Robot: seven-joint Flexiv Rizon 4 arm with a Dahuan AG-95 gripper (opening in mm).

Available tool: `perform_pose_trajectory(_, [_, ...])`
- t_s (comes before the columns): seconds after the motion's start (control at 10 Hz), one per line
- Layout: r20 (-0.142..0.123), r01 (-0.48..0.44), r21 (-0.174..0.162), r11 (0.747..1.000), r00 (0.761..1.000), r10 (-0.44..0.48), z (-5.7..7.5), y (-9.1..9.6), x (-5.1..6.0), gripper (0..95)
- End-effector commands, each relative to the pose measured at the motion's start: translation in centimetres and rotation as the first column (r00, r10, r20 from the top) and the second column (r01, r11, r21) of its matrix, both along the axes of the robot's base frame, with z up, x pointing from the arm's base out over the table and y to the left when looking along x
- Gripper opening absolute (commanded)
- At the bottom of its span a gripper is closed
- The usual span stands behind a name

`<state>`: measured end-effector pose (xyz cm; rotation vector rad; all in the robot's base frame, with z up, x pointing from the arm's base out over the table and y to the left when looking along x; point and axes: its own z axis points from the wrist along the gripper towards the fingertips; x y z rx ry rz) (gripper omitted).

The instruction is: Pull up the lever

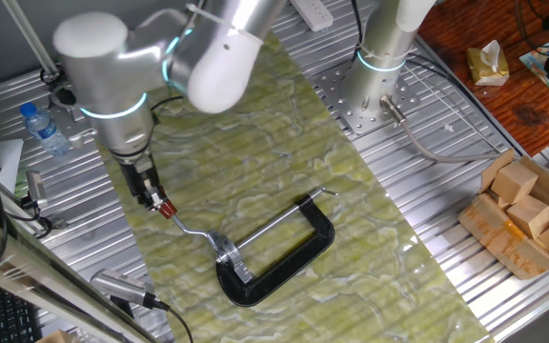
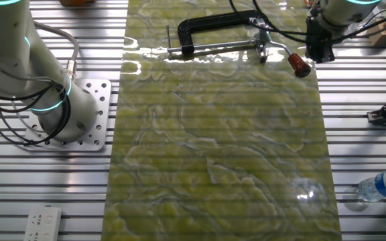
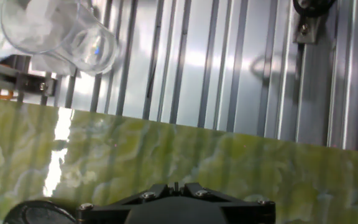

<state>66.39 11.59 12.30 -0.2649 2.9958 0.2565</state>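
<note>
The lever is a thin bent silver rod point(image 1: 191, 230) with a red-brown knob point(image 1: 167, 210), joined to the silver bracket point(image 1: 227, 250) of a black C-clamp point(image 1: 294, 257). In the other fixed view the knob point(image 2: 300, 64) lies right of the bracket point(image 2: 260, 37). My gripper point(image 1: 156, 198) points down with its tips right at the knob, also in the other fixed view point(image 2: 315, 55). In the hand view the jaws point(image 3: 176, 185) stand together with only a thin slit. The knob's dark end shows there at the lower left, outside the jaws, so a hold on it does not show.
The clamp lies on a green marbled mat point(image 1: 370, 238) over a slatted metal table. A water bottle point(image 1: 41, 129) lies left of the mat and shows in the hand view point(image 3: 61, 34). Wooden blocks point(image 1: 527, 210) sit at the right. A second arm's base point(image 1: 379, 67) stands behind.
</note>
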Motion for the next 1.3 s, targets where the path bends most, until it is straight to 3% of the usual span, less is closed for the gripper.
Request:
perform_pose_trajectory(0.1, [0.067,-0.047,-0.007,0.999,0.997,0.047,-1.05,-0.21,0.13,0.0])
perform_pose_trajectory(0.4, [0.101,-0.052,-0.009,0.999,0.993,0.053,-1.38,-0.07,0.12,0.0])
perform_pose_trajectory(0.6, [0.110,-0.063,-0.009,0.998,0.992,0.063,-1.63,-0.10,0.13,0.0])
perform_pose_trajectory(1.0, [-0.018,-0.036,0.026,0.999,0.999,0.036,-1.66,-0.12,0.13,0.0])
perform_pose_trajectory(1.1, [-0.068,-0.029,0.030,0.999,0.997,0.031,-1.58,-0.11,0.12,0.0])
perform_pose_trajectory(1.2, [-0.091,-0.030,0.030,0.999,0.995,0.033,-1.57,-0.13,0.10,0.0])
perform_pose_trajectory(1.3, [-0.095,-0.036,0.030,0.999,0.995,0.039,-1.72,-0.27,0.00,0.0])
